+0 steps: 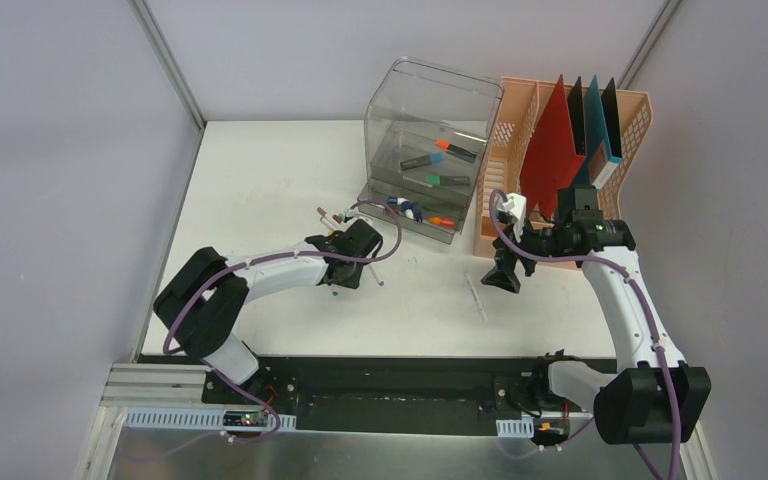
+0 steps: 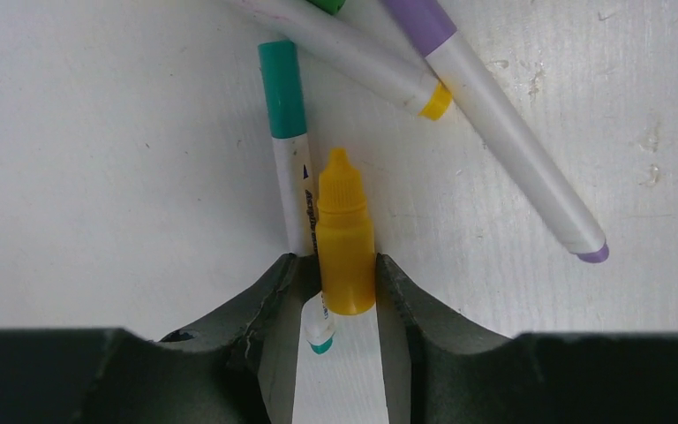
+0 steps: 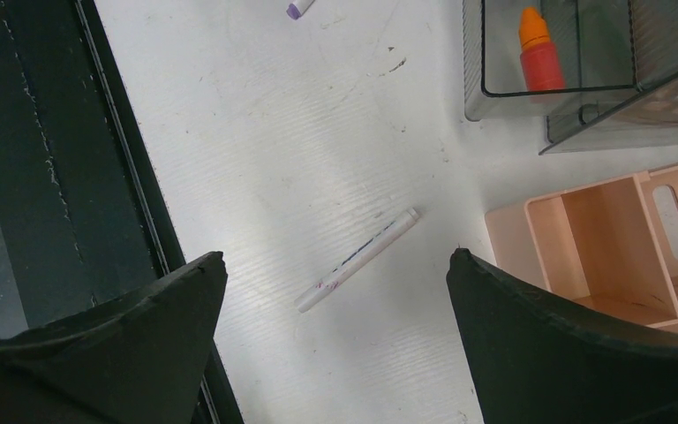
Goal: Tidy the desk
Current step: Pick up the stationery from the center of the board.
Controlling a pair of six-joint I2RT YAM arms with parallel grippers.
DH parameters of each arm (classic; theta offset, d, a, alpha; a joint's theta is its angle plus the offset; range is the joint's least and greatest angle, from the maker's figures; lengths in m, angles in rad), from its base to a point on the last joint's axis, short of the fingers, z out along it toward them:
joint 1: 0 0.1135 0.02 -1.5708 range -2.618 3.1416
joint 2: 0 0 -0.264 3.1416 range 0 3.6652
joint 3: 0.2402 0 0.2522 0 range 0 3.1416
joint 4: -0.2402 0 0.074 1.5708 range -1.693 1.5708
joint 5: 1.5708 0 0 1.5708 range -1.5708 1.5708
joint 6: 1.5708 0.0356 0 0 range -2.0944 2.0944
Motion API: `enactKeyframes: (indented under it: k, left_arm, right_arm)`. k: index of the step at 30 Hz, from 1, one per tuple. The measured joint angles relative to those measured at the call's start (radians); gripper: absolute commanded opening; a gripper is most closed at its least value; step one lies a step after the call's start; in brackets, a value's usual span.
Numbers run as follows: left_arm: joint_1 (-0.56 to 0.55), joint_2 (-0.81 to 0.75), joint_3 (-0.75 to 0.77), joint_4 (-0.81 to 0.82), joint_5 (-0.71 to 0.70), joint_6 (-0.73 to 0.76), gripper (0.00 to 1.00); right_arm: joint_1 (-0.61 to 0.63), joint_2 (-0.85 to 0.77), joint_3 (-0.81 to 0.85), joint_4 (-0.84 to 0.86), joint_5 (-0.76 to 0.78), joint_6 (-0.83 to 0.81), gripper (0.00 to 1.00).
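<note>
The white desk [image 1: 260, 170] holds a loose pile of markers at its middle. My left gripper [image 1: 334, 226] is low over this pile. In the left wrist view the left gripper [image 2: 346, 265] is shut on a small yellow dropper bottle [image 2: 345, 238] lying on the desk. A green-capped marker [image 2: 287, 150] lies beside the bottle, under the left finger. My right gripper [image 1: 506, 281] hangs open and empty above the desk. In the right wrist view the right gripper [image 3: 335, 261] is over a white pen [image 3: 357, 259].
A purple-capped marker [image 2: 503, 141] and a yellow-ended marker [image 2: 362, 62] lie just beyond the bottle. A clear drawer organizer [image 1: 430, 150] with markers and an orange bottle [image 3: 538, 53] stands at the back. A peach file rack [image 1: 560, 130] with coloured folders stands right of it.
</note>
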Motion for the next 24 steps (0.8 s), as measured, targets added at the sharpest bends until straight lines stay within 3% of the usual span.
enactKeyframes:
  k: [6, 12, 24]
  left_arm:
    - [0.0, -0.045, -0.028, 0.003, 0.002, 0.001, 0.26]
    - [0.0, -0.085, -0.044, -0.004, 0.009, 0.004, 0.35]
    - [-0.014, -0.095, -0.053, -0.013, 0.03, 0.004, 0.32]
  right_arm:
    - [0.0, -0.002, 0.0, 0.0, 0.0, -0.002, 0.99]
    - [0.0, -0.003, 0.0, 0.0, 0.0, -0.002, 0.99]
    - [0.0, -0.013, 0.0, 0.0, 0.0, -0.003, 0.99]
